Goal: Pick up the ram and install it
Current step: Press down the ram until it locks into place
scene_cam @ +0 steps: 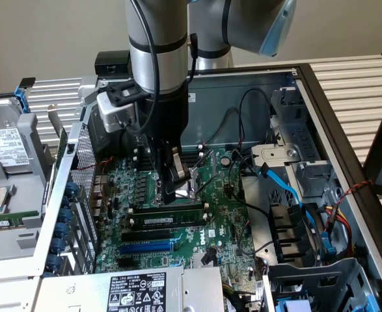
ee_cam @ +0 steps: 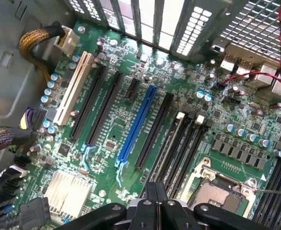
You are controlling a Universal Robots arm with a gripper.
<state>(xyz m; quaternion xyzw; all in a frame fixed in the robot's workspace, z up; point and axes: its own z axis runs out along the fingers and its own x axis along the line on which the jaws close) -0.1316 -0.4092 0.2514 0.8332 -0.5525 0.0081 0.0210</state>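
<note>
Gripper (scene_cam: 172, 190) closed, holding nothing, just above ram (scene_cam: 168, 212) already seated in memory slot (scene_cam: 169, 223) on motherboard (scene_cam: 226, 221); install apparently done

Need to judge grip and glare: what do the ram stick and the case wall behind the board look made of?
ram: dark green circuit board, matte, with black chips, probably plastic-cased, and a white label. Case wall: bare grey sheet metal, judging by its dull sheen and folded edges.

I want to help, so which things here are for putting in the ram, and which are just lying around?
For the job: ram, memory slots, end effector, shut.
Just lying about: blue expansion slot, CPU socket, hard drive, blue cable.
</note>
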